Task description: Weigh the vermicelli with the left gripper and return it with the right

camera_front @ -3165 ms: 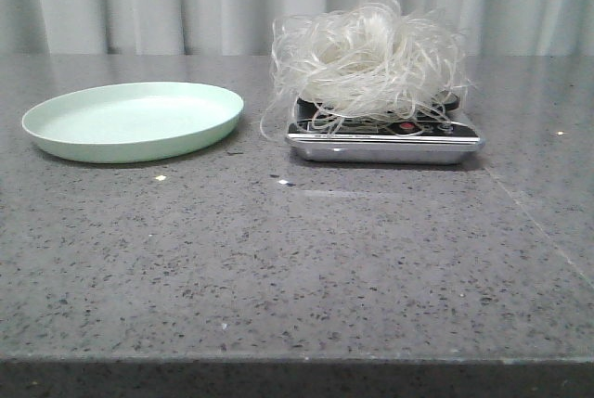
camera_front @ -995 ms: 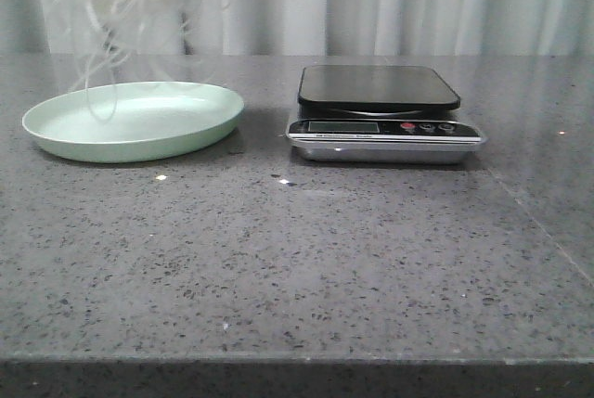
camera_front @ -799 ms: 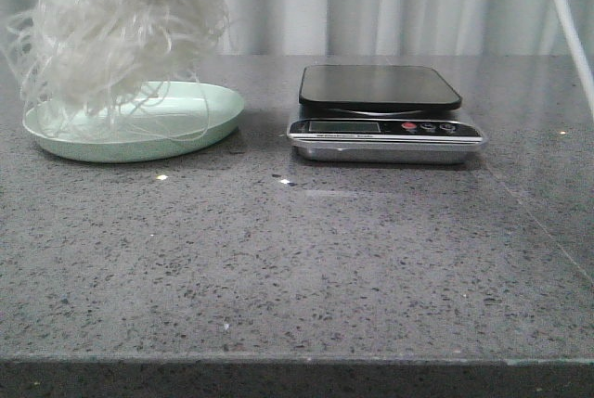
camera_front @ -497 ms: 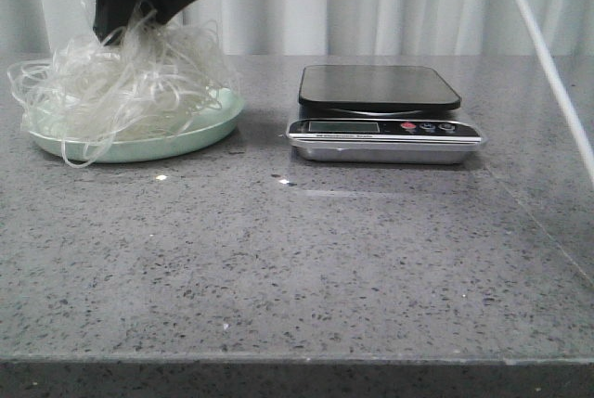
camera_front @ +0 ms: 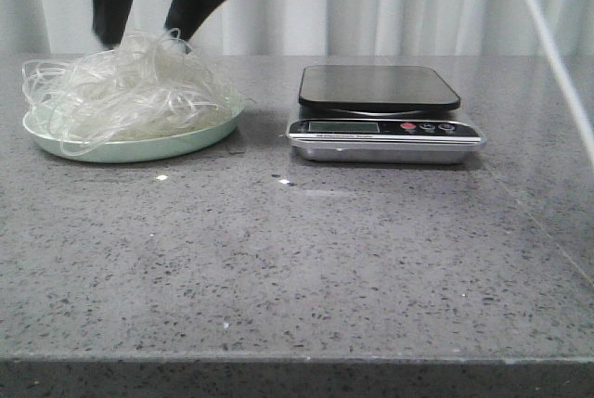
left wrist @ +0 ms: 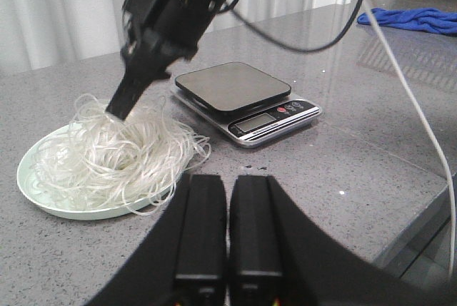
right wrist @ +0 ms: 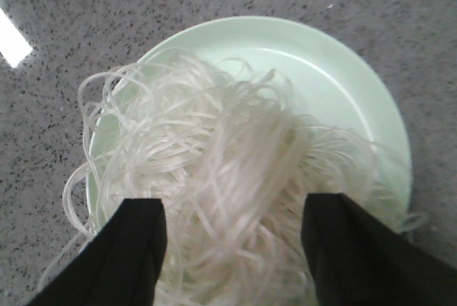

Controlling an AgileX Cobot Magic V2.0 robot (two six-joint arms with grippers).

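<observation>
The vermicelli (camera_front: 130,92) lies in a loose whitish tangle on the pale green plate (camera_front: 139,149) at the left. My right gripper (camera_front: 148,32) hangs just above it, open, one black finger on each side of the heap's top. In the right wrist view the fingers (right wrist: 136,249) straddle the vermicelli (right wrist: 228,163) on the plate (right wrist: 343,85), holding no strands. My left gripper (left wrist: 227,185) is shut and empty, low over the table on the near side of the plate (left wrist: 64,210), apart from the vermicelli (left wrist: 114,156).
The digital scale (camera_front: 380,115) stands bare at centre right, also in the left wrist view (left wrist: 243,95). A white cable (camera_front: 548,36) slants across the right side. A blue cloth (left wrist: 418,17) lies far off. The right arm (left wrist: 171,13) reaches over the plate.
The vermicelli went from the scale to the plate in my right gripper. It was lowered onto the plate; the jaws have opened and let it go, and the heap has settled.
</observation>
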